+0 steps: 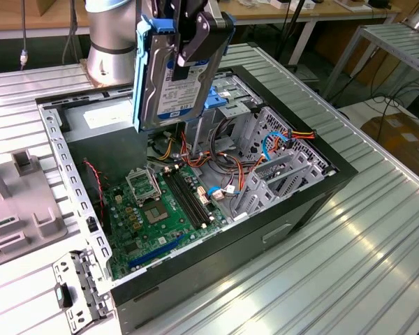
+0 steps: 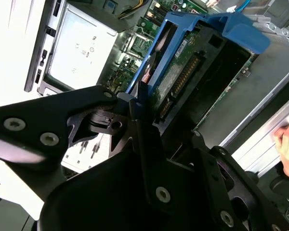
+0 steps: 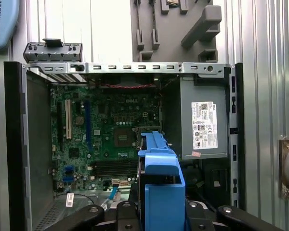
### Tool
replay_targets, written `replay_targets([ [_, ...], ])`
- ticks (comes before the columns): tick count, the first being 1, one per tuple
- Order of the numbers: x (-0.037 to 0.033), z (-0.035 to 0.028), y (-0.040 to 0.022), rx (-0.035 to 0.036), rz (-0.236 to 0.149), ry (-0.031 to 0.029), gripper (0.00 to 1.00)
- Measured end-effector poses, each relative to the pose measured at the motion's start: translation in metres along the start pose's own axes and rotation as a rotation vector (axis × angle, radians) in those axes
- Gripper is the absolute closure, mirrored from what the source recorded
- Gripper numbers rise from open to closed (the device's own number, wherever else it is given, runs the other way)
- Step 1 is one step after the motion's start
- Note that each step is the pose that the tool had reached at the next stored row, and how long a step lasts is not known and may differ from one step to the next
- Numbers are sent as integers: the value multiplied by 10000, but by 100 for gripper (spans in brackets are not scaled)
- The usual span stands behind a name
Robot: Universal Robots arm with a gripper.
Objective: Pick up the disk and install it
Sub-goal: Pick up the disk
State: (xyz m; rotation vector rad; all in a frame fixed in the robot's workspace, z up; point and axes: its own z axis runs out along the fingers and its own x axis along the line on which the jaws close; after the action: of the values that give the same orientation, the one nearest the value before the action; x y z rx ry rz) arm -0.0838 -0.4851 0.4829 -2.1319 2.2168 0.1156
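Disk [image 1: 176, 77] hangs on edge in the upper middle of the exterior view. Its white label with a blue band faces the camera, and blue rails run along its sides. It is clear above the open computer case [image 1: 293, 209] and touches nothing inside. The tool [image 1: 185, 54] is closed tight on the disk, with one black finger [image 1: 199, 35] pressed flat against the label face.

At the exterior view's left edge, a grey plastic fixture [image 1: 24, 202] lies on the ribbed metal desk [image 1: 377, 251], just beside the case. In the lower left of that frame, a perforated metal bracket [image 1: 80, 293] juts out at the case's corner.

Inside the case, the grey power-supply box [image 1: 98, 122] sits in the upper left, close under the disk's lower edge. The green motherboard [image 1: 153, 209] covers the floor at lower centre. Right of it, coloured cables [image 1: 216, 150] loop toward a bare metal drive cage [image 1: 279, 164]. A light-blue latch [image 1: 216, 101] shows just right of the disk. The desk stretches on to the exterior view's right.

The second wrist view shows the disk's other face, with a green circuit board [image 2: 183, 67] framed by the blue rails between the tool's black fingers. In the first wrist view, one blue rail [image 3: 160, 178] stands in front of the motherboard, near the power-supply box.
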Motion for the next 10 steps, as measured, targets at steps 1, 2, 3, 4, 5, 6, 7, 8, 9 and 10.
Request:
replay_targets([
  [1, 20, 1, -1, 0, 0, -5, 64],
  [2, 45, 2, -2, 0, 0, -11, 64],
  [3, 72, 5, -3, -1, 0, -17, 64],
  [4, 90, 7, -3, -1, 0, -21, 64],
  [5, 121, 9, -5, -1, 0, -29, 64],
  [6, 150, 11, -6, -2, 0, -36, 64],
  [7, 169, 12, -7, -1, -1, -41, 64],
  [8, 181, 13, -7, -2, -1, -43, 64],
  [9, 202, 14, -8, -2, 0, -48, 64],
  [10, 218, 14, -9, -2, -1, -52, 64],
])
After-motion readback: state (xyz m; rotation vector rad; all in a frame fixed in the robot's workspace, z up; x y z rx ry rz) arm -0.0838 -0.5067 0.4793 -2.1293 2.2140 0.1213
